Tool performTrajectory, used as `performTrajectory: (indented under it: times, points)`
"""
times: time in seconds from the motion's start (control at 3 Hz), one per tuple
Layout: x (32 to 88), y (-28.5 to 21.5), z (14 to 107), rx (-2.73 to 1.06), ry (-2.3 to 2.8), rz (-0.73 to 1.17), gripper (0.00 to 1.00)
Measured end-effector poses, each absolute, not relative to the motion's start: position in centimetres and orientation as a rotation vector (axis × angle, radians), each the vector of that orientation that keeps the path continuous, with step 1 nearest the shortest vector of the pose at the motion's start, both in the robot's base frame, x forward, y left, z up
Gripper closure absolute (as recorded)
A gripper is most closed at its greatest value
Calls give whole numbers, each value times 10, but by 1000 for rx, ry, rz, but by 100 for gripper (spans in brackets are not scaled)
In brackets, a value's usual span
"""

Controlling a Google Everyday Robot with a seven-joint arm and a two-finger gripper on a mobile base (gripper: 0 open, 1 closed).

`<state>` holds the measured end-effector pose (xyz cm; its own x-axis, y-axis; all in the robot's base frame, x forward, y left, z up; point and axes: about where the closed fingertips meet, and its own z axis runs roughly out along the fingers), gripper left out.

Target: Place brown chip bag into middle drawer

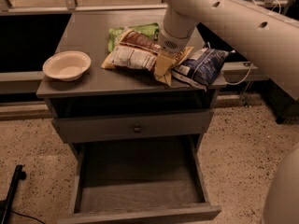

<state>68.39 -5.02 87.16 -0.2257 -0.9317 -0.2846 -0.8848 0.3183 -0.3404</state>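
The brown chip bag [133,52] lies flat on the cabinet top, its white label panel facing up and to the left. My gripper [163,71] points down from the big white arm and sits at the bag's right end, between it and the dark blue bag [203,65]. It covers that end of the bag. The middle drawer [140,181] is pulled out below, wide and grey, with a bare floor and nothing in it.
A green bag [140,31] lies behind the brown one. A white bowl [67,65] stands at the left of the cabinet top. A shut drawer front with a round knob [136,128] sits above the open drawer. A black stand [11,190] is on the floor at left.
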Motion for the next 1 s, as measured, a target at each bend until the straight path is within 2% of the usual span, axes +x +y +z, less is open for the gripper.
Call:
performTrajectory:
  times: [0.67, 1.0]
  points:
    - [634, -34, 914, -1535, 1944, 141, 84]
    - [605, -39, 952, -1525, 1772, 305, 100]
